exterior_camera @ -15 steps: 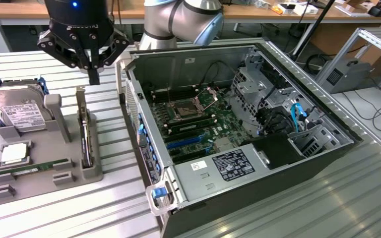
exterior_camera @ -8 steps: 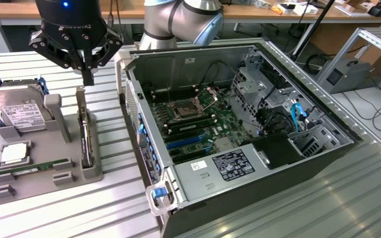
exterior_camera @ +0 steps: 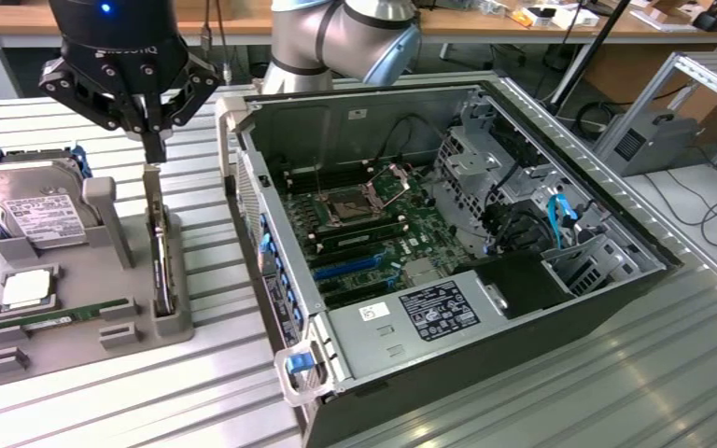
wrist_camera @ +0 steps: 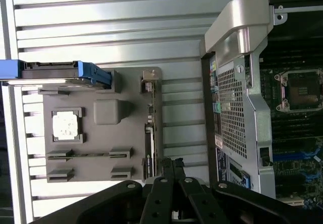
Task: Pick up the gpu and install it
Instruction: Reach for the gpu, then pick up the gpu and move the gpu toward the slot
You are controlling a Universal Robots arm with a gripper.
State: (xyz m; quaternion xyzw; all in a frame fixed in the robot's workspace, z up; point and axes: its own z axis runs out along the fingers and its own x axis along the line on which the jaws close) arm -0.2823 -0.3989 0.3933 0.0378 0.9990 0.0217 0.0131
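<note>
Exterior view shows the gripper (exterior_camera: 156, 154) clenched empty just above the upright gpu (exterior_camera: 160, 245); descending shut, it could jam or tip it.

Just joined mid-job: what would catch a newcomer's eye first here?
The open computer case dominates the exterior view's right, motherboard exposed. On the exterior view's left, the shut gripper hangs just over the gpu, which stands on edge in a gray tray, with a hard drive propped beside it.
</note>
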